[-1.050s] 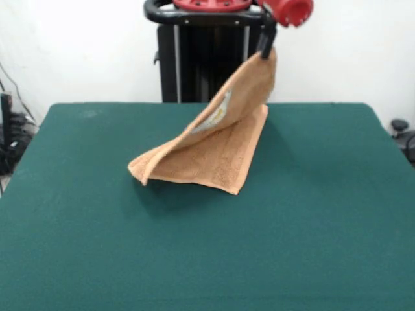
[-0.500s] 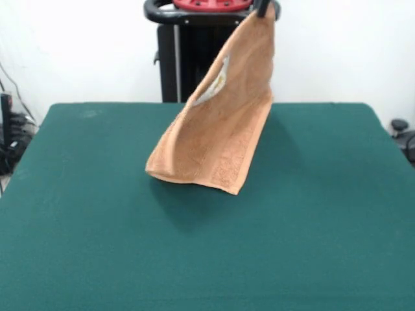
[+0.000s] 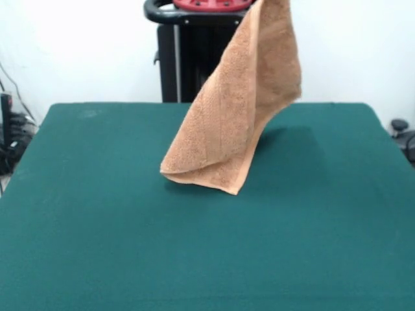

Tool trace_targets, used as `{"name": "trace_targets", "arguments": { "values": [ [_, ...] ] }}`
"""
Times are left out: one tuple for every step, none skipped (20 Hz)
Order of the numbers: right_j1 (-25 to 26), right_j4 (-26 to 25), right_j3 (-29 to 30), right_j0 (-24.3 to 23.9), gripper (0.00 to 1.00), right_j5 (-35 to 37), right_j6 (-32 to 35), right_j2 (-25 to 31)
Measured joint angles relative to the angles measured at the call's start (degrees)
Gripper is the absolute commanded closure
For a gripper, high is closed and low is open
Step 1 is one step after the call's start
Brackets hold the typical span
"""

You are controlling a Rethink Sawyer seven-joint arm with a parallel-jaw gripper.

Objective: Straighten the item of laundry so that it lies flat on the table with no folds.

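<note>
The item of laundry point(image 3: 233, 123), a tan-orange terry towel, hangs stretched from above the picture's top edge down to the table point(image 3: 97, 227). Its upper corner leaves the front view near the top centre-right. Its lower edge still rests on the green cloth, with one corner pointing toward the camera and a fold curling under on the left. The gripper is above the picture and hidden from this view.
A black pedestal point(image 3: 188, 58) with a red base part point(image 3: 211, 5) stands behind the table's far edge. Dark cables and gear point(image 3: 10, 136) sit off the left side, and a dark object point(image 3: 403, 133) lies off the right.
The towel has been lifted higher and its left lower corner dragged rightward. The gripper and the red arm part holding the top corner rose out of the picture.
</note>
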Motion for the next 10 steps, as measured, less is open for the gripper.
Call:
{"name": "trace_targets", "arguments": {
  "values": [
    [0.0,0.0,-0.3,0.1,1.00,0.0,0.0,0.0],
    [0.0,0.0,-0.9,0.2,1.00,0.0,0.0,0.0],
    [0.0,0.0,-1.3,0.4,1.00,0.0,0.0,0.0],
    [0.0,0.0,-1.6,0.5,1.00,0.0,0.0,0.0],
    [0.0,0.0,-2.1,0.6,1.00,0.2,0.0,0.0],
    [0.0,0.0,-2.4,0.6,1.00,0.4,0.0,0.0],
    [0.0,-0.1,-3.3,0.8,1.00,1.1,0.0,0.0],
    [0.1,-0.1,-3.9,0.9,1.00,2.0,0.0,-0.1],
    [0.1,-0.1,-4.6,1.0,1.00,2.8,0.0,-0.1],
    [0.1,-0.1,-4.9,1.0,1.00,3.2,0.0,-0.1]
  ]
}}
